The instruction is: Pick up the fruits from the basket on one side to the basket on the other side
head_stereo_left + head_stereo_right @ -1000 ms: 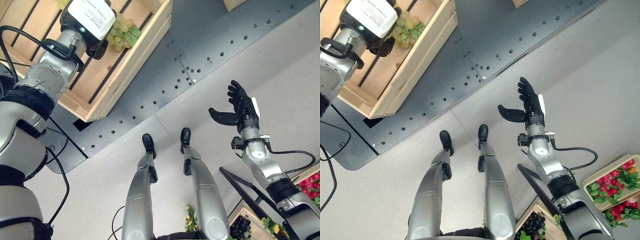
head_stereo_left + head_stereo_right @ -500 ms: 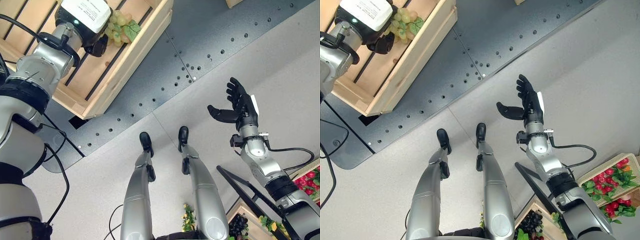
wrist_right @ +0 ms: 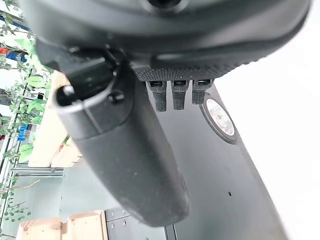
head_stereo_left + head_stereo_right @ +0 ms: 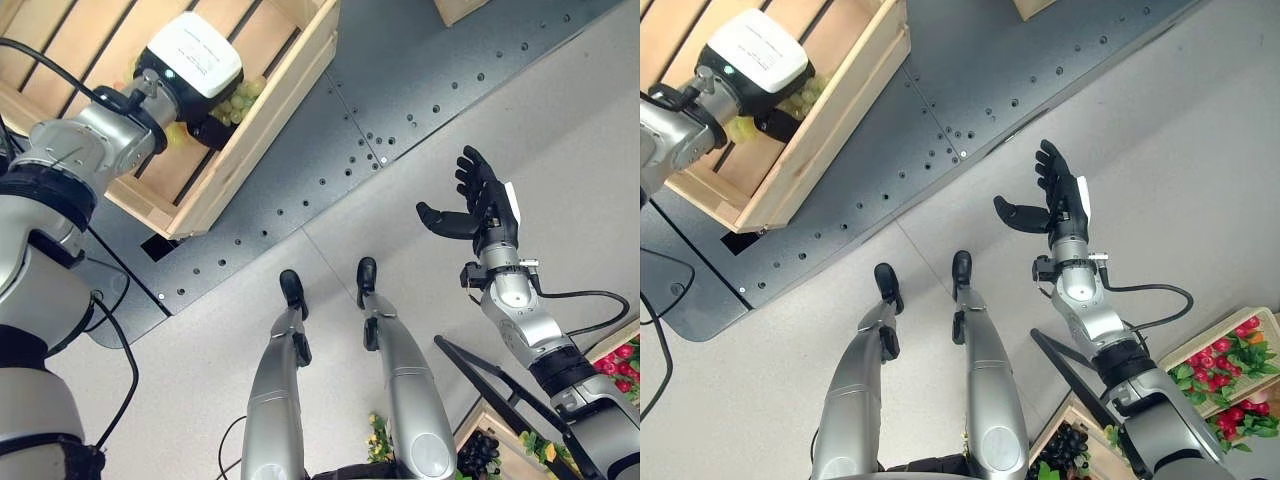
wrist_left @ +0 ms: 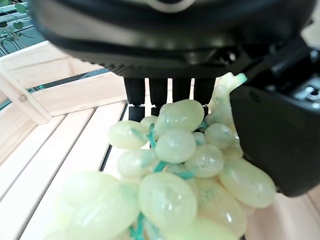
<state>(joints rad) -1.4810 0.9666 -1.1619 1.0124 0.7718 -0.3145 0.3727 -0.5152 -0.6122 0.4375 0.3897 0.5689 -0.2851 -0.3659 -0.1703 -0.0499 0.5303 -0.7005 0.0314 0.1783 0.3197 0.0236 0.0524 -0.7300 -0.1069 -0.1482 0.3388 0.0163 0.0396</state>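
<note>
Green grapes [image 5: 175,175] half-hidden by left hand [image 4: 215,128]

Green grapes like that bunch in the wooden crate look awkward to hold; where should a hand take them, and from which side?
Probably around the upper part of the green grape bunch, near its stem, coming from above. The bunch is lumpy and hangs loosely, so fingers on one side and thumb on the other cradle it best. The left hand is closing on it this way inside the wooden crate.
</note>
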